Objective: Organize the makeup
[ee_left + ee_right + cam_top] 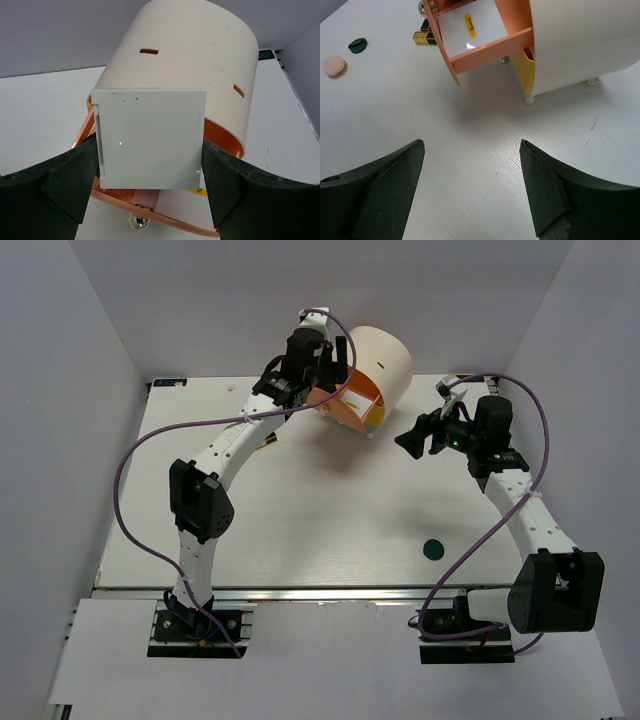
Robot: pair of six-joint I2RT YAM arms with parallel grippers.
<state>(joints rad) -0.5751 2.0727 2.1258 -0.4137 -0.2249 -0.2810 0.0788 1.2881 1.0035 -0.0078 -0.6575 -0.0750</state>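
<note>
My left gripper [328, 372] is at the back by the cream cylinder [380, 362]. In the left wrist view it [150, 160] is open around a white square palette [150, 130], upright above the open orange drawer [165, 220]. That drawer holds another white palette [470, 27] with a yellow label. My right gripper [408, 440] is open and empty over bare table [470, 142], right of the drawer. Black-and-gold lipstick tubes [425, 34], a dark green disc [357, 45] and a peach round piece [334, 65] lie beyond it.
The cylinder's orange drawer [352, 405] juts out to the front, with a yellow drawer [525, 70] under it. A dark green disc [432, 549] lies on the table at the near right. The enclosure's grey walls stand close on both sides.
</note>
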